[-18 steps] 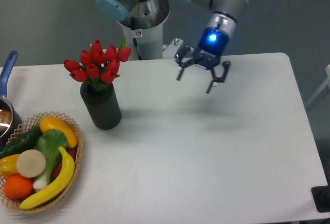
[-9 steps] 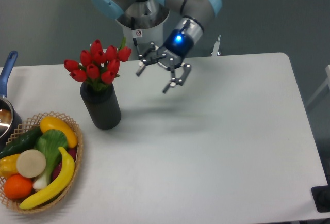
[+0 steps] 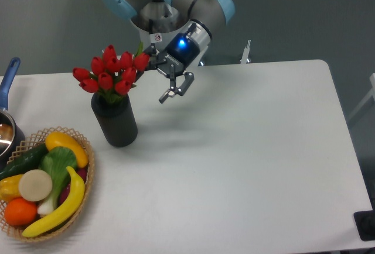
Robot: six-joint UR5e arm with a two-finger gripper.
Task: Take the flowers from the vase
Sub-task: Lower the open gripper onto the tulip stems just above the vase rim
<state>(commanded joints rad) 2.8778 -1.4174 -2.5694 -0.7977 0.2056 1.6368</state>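
A bunch of red tulip flowers (image 3: 111, 71) with green stems stands upright in the matte black vase (image 3: 115, 119) at the table's left. My gripper (image 3: 153, 85) hangs just to the right of the flower heads, above the table, open. One finger (image 3: 171, 92) shows clearly on the right. The other finger sits close against the rightmost buds and is partly hidden by them. Nothing is held between the fingers.
A wicker basket (image 3: 87, 166) with banana, orange, cucumber and other produce sits at the front left. A metal pot with a blue handle (image 3: 8, 76) is at the left edge. The arm's base (image 3: 158, 28) rises behind the table.
The gripper has swung left across the table, from the middle right to right beside the flower heads. It stayed open. Flowers and vase have not moved.
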